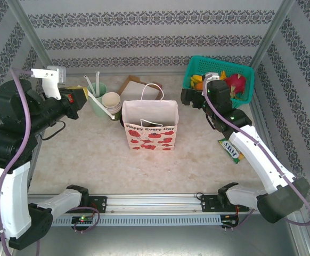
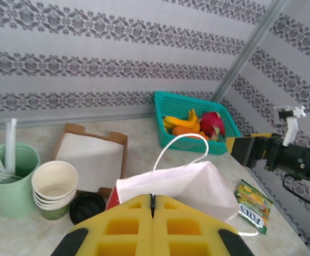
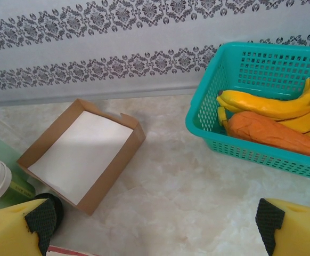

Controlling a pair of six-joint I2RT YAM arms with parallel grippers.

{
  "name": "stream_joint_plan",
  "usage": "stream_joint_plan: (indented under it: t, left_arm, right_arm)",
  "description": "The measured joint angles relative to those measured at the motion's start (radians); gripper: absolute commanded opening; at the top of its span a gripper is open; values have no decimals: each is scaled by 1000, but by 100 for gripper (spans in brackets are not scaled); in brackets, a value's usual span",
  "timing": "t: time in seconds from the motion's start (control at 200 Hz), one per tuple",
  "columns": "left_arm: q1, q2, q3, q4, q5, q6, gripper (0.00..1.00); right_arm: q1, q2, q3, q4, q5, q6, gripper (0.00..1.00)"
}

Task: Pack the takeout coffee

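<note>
Top external view: cup stands upright on the far-left part of the table, mouth up, between the mint cup and the bag.
Cup detail: left wrist view shows several nested, green outside at the bottom, cream inside; which one counts as the coffee cup I cannot tell.
Lid: black lid lies flat on the table, touching or just beside the cup on its right side, not on it.
Long axis: vertical for the cup; a sideways grip across its wall looks apt.
Left gripper: left gripper has its yellow fingers pressed together with a thin white straw between them; it hangs just left of the mint cup, pointing right.
Right gripper: right gripper is spread wide and empty, near the basket, facing left.
Direction from left gripper: cup lies right and slightly near, with the mint cup between.
Direction from right gripper: cup lies well to the left, beyond the tray, at the left edge of its wrist view.
Nearer arm: left, by my judgement, though it must spread its fingers first.
Bag: upright, mouth up, just right of the cup and lid.
</note>
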Motion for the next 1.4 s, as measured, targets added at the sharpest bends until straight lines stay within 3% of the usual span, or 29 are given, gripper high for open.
stream_joint_plan:
  t: [0.62,0.779,0.909,0.979,1.054,1.194,1.339,1.399]
  left_arm:
    - [-2,134,-65,199,235,-5,0]
    - [-29,217,-135,214,253,52,0]
    - [-109,312,-183,200,201,150,0]
    - [-172,367,-185,173,144,208,15]
    - [-240,435,-167,124,96,264,46]
    - [-300,520,-149,52,14,328,80]
    - [-267,441,-235,57,-82,307,99]
    - [-222,368,-285,60,-108,281,100]
  right_arm:
    - [-37,-6,-6,-26,-26,7,98]
    - [-105,66,0,-41,-131,10,98]
    - [-121,183,37,-68,-256,15,98]
    - [-109,239,59,-84,-306,24,98]
    - [-94,273,69,-96,-344,49,98]
    - [-42,288,69,-87,-404,154,98]
    - [48,324,70,-35,-430,284,98]
    - [82,352,75,-19,-433,333,98]
